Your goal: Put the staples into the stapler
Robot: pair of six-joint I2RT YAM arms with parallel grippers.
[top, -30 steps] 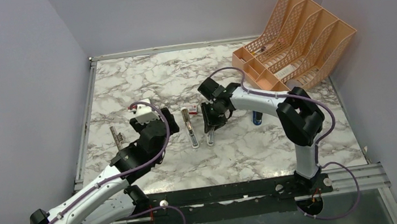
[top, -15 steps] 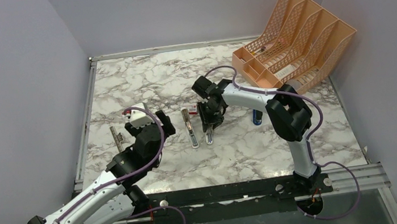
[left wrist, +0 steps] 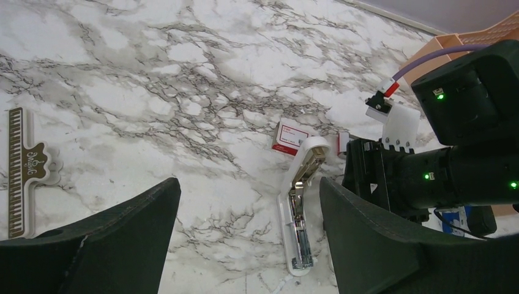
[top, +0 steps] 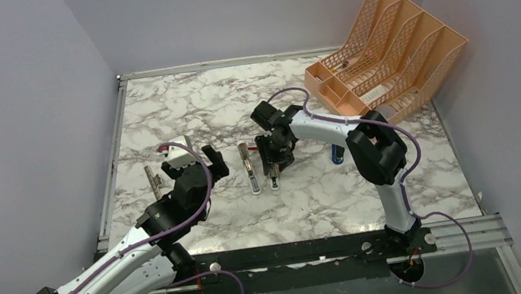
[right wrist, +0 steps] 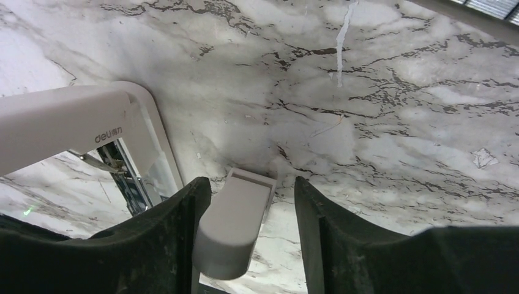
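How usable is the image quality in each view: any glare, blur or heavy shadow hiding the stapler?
Top external: even, soft light, no glare, stapler small but clear. Left wrist: stapler crisp mid-frame, the left claw's fingers dark, soft-edged shapes in the foreground. Right wrist: marble sharp, stapler's logo readable, the right claw's fingers nearly black, their detail lost.

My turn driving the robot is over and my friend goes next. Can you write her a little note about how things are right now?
Left gripper: open, empty, above the table near the stapler.
Right gripper: open, fingers either side of a small white piece beside the stapler, not pinching it.
Stapler: lying swung open on the table, silver channel showing.
Staples: not spotted; a red-and-white box lies by one end of the stapler.
Done: stapler opened. To do: put staples in the channel, close it.
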